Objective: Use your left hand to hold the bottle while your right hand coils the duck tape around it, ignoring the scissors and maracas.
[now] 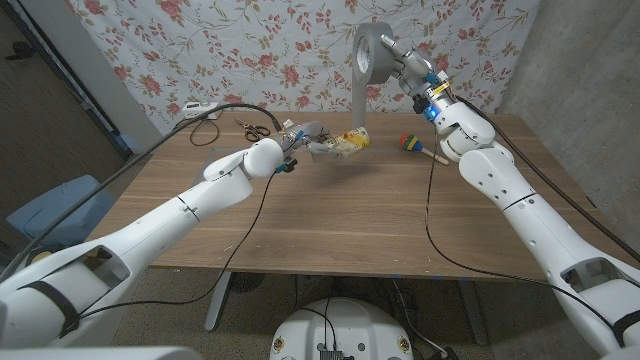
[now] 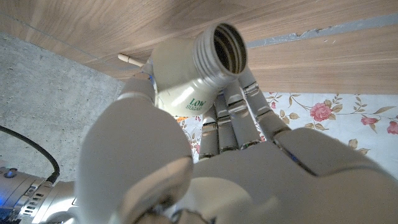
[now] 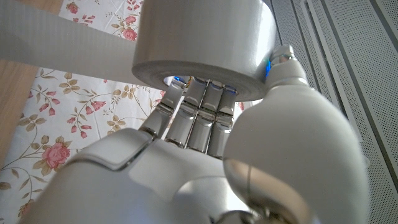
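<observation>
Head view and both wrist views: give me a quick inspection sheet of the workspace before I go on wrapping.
Surface: wooden table, bare in front.
Job's things: bottle held on its side above the table, mouth open; duct tape roll raised high, a strip running down to the bottle.
Clutter: scissors and maracas at the back of the table.
Hands: left hand grips the bottle; right hand holds the roll.
Cables: black cables along both arms.
Surroundings: floral cloth behind the table; blue chair at the left.

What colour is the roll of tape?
Silver-grey; the roll of tape shows best in the right wrist view.
</observation>
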